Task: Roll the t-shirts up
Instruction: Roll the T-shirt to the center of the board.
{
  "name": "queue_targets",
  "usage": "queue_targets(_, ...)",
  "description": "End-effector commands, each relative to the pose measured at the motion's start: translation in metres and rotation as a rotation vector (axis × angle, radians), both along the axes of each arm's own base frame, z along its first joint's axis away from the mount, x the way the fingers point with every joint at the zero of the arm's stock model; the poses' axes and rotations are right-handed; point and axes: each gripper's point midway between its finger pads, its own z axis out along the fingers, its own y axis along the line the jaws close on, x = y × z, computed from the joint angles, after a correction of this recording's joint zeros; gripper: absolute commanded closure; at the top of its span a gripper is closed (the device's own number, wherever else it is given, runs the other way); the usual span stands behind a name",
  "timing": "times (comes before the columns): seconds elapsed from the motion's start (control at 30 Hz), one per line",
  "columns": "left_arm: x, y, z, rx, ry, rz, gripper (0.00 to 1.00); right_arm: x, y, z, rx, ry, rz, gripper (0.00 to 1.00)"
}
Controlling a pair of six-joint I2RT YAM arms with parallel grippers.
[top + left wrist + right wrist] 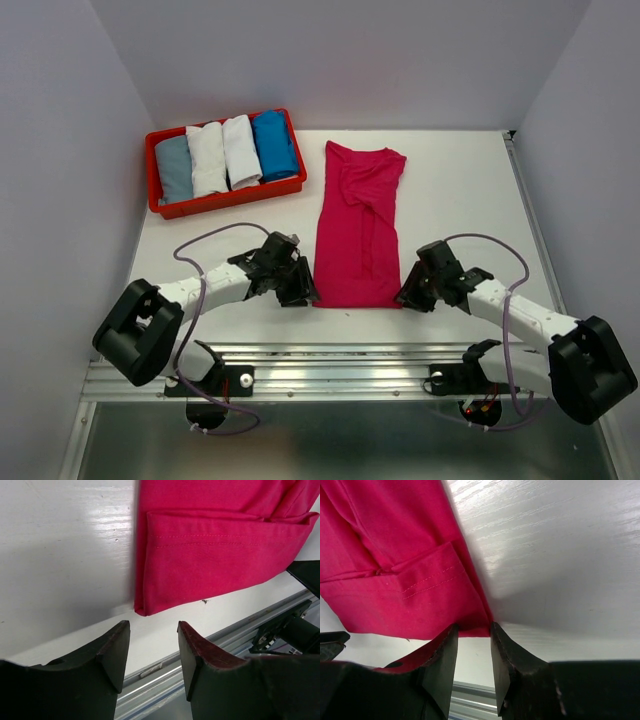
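**Magenta-pink soft cloth t-shirt [358,225] is lying folded while both claws are sitting at its near corners**

Folded into a long narrow strip, the magenta-pink shirt is stretching from 12 o'clock to 6 o'clock across the middle of the white table [460,200]. Its stitched hem is lying at the end nearest the arms.

The black left gripper [298,288] is sitting low at the strip's 7 o'clock corner. In the left wrist view its jaws are standing wide apart and holding nothing. The folded hem corner [142,607] is lying just ahead of the gap, apart from both fingertips [120,630], with bare table showing between them.

The black right gripper [410,292] is sitting at the strip's 5 o'clock corner. In the right wrist view its jaws are standing only narrowly apart, and the hem's corner is reaching right up to the tips. White table is showing through the gap, so the claw is not clamping the cloth. Whether the tips are touching it is impossible to tell.

At 10 o'clock on the table, a red plastic tray [232,198] is holding four rolled shirts side by side. They are a grey-blue roll [174,168], two white rolls [207,158] and a bright blue roll [274,144].
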Motion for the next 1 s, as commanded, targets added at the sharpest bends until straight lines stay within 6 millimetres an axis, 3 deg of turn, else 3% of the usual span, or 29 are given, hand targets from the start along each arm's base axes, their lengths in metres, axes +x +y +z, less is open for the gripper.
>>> queue_targets(0.0, 0.001, -0.006, -0.004, -0.026, 0.005, 0.007, 0.49, 0.003, 0.007, -0.002, 0.047, -0.014, 0.002, 0.62)
queue_targets(0.13, -0.001, -0.005, -0.014, -0.004, 0.028, 0.006, 0.60, 0.002, 0.005, -0.005, 0.036, -0.010, 0.003, 0.62)
queue_targets(0.23, -0.001, -0.004, -0.017, 0.006, 0.032, 0.009, 0.62, 0.000, 0.004, -0.009, 0.029, 0.001, 0.002, 0.62)
queue_targets(0.6, -0.006, 0.004, -0.035, 0.065, 0.069, 0.017, 0.58, -0.005, 0.000, -0.017, 0.009, 0.020, 0.004, 0.67)
queue_targets(0.73, -0.005, 0.004, -0.036, 0.068, 0.072, 0.019, 0.74, -0.002, 0.001, -0.013, 0.014, 0.011, -0.001, 0.76)
queue_targets(0.77, -0.006, 0.004, -0.037, 0.072, 0.075, 0.018, 0.85, -0.002, 0.001, -0.013, 0.013, 0.010, -0.002, 0.78)
queue_targets(0.83, -0.003, 0.002, -0.034, 0.070, 0.070, 0.017, 0.96, 0.000, 0.000, -0.010, 0.011, 0.004, -0.006, 0.85)
queue_targets(0.97, 0.003, 0.003, -0.025, 0.098, 0.066, 0.027, 1.00, 0.005, -0.003, 0.000, -0.009, -0.019, -0.021, 0.99)
